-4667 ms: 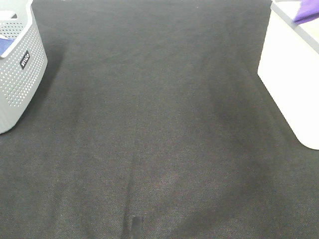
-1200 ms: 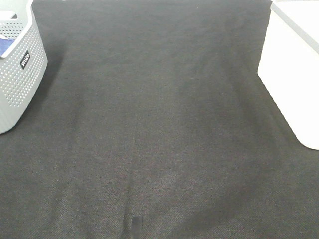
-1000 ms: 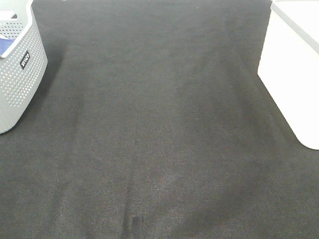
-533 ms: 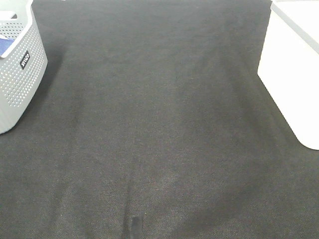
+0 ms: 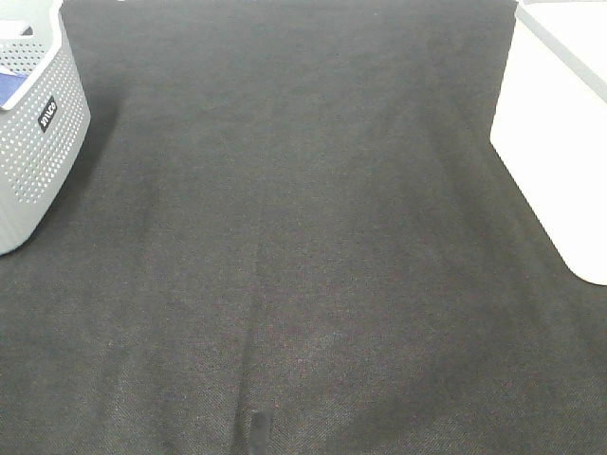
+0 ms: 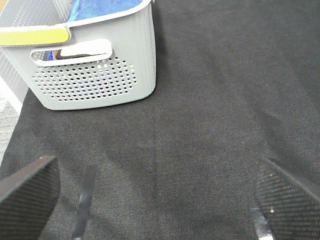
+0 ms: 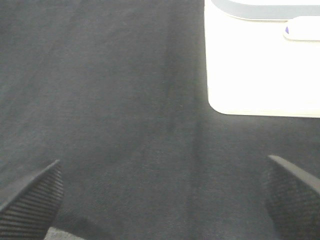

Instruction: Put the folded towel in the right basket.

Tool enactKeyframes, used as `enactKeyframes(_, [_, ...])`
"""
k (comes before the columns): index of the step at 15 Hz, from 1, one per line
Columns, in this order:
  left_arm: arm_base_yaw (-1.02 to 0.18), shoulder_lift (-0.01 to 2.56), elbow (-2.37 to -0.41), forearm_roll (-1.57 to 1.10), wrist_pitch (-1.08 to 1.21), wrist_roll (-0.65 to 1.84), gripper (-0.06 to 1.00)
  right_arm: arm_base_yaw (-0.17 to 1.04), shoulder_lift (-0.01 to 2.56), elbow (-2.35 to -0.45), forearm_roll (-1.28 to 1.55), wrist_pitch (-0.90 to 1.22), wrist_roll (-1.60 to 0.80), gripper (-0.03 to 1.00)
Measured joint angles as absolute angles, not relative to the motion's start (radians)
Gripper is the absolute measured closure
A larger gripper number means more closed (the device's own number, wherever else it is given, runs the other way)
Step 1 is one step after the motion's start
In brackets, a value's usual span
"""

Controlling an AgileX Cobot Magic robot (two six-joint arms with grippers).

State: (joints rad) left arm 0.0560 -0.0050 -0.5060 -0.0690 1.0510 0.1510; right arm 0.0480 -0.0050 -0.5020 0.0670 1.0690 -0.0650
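Towel: only a tiny purple sliver (image 7: pixel 286 30) shows through the handle slot of the white right basket (image 7: pixel 260 70) in the right wrist view; inside the basket as far as can be told, rest hidden by the wall. Exterior high view shows none of it, just the white basket (image 5: pixel 555 142) at the right edge of the worktop (image 5: pixel 303 246).

Worktop is covered by dark woven cloth, bare across the middle.

Grey perforated left basket (image 5: pixel 33 133) sits at the far left edge, small dark label on its side. Left wrist view gives the same basket (image 6: pixel 90 65) closer: handle cutout, yellow-green strip on the rim, blue cloth (image 6: pixel 105 6) inside.

Left hand (image 6: pixel 155 195) is spread wide, both textured black finger pads (image 6: pixel 27 192) at opposite edges of its view, holding nothing, over bare cloth and apart from the grey basket.

Right hand (image 7: pixel 162 200) likewise spread wide, pads (image 7: pixel 32 197) at the two lower corners, nothing between them, over bare cloth with the white basket ahead, not touching.

Neither arm shows in the exterior high view.
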Motion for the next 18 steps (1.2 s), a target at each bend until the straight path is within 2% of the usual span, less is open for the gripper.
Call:
enactKeyframes(5, [0.056,-0.005,-0.506,-0.069,1.051,0.151,-0.05,0.101,-0.005,-0.502,0.058,1.069,-0.065,-0.02])
enactKeyframes(18, [0.056,-0.005,-0.506,-0.069,1.051,0.151,-0.05,0.101,-0.005,-0.502,0.051,1.069,-0.040,-0.02])
